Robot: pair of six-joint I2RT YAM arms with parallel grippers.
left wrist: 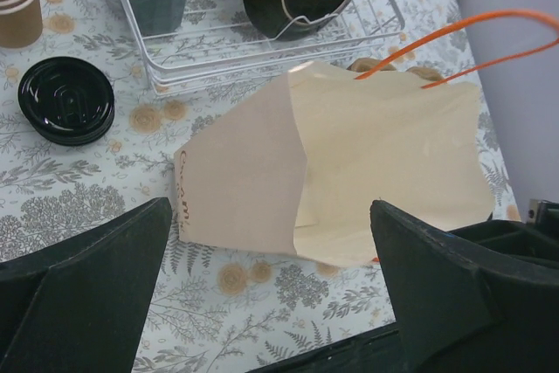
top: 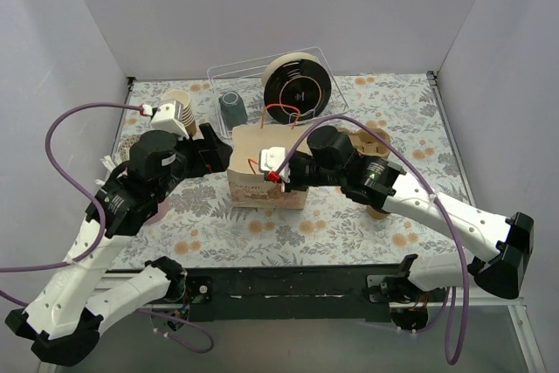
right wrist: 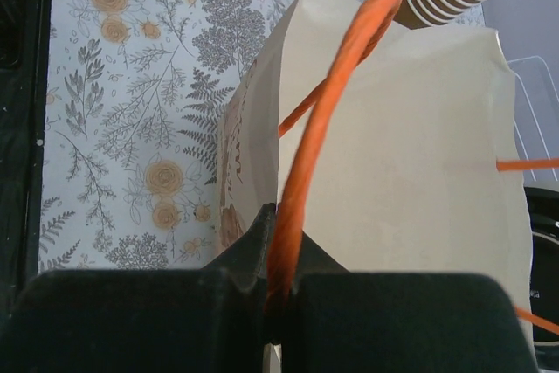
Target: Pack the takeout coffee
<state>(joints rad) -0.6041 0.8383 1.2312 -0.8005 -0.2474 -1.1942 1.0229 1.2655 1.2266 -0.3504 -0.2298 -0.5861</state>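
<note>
The takeout coffee cannot be picked out for certain: there are some tan rounded shapes (top: 374, 140) just right of centre in the top view, close beside the paper bag (top: 249, 176) and mostly hidden under the right arm. It is too covered to tell whether they carry lids. The bag stands at the middle of the frame on the flowered bench (top: 349, 233), its mouth open and its cream inner walls showing in the left wrist view. The right end effector (right wrist: 279, 251) sits at the bag's upper edge with its fingers pressed together on one orange handle (right wrist: 301, 163), the cord rising from between them in an arc. A second orange loop stands up from the bag's far side. The left end effector (left wrist: 271, 207) hangs at the bag's left side with its fingers spread wide, the bag's open end between them, and grips nothing. Left of the bag, a stack of black lids (left wrist: 65, 100) lies on the bench, and beyond it in the upper left stands a stack of lidless paper cups (top: 179, 111). At upper centre a clear rack (top: 218, 72) holds a grey-blue mug (top: 231, 108) and a black plate (top: 297, 85) set on edge.
</note>
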